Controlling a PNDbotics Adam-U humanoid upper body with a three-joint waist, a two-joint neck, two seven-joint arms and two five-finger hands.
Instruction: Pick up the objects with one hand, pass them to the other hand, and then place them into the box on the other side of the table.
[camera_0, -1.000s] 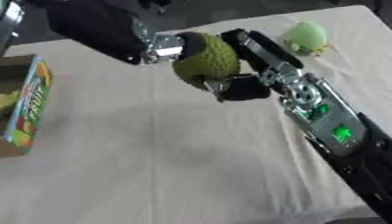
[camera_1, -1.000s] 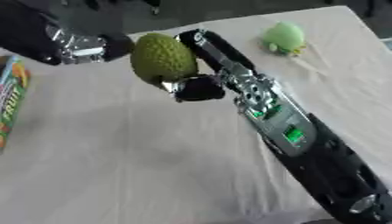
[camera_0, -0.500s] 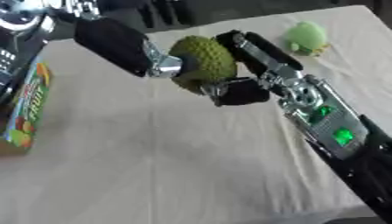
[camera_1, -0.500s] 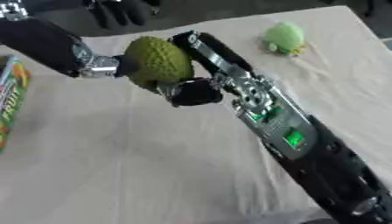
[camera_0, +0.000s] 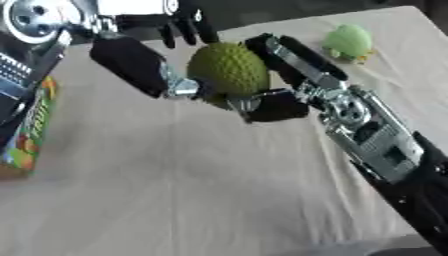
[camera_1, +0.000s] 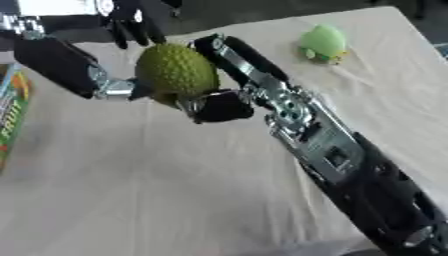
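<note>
While both arms meet over the middle of the table, the bumpy green fruit (camera_0: 229, 70) hangs in the air between them!

It's a round, olive-green ball with a knobbly skin, held up above the cream tablecloth (camera_0: 175, 190), a little to the far side of centre. The right hand (camera_0: 273, 92) has it: fingers run up along the fruit's right side and the thumb curls in underneath, clasping it. The left hand (camera_0: 179, 86) comes in from the far left and touches the fruit's left flank; its fingers are spread wide open. Far right on the cloth lies a pale green toy (camera_1: 322, 43), well apart from the action. At the left edge sits the colourful box (camera_0: 26, 132), and what's inside it I can't make out from here.
</note>
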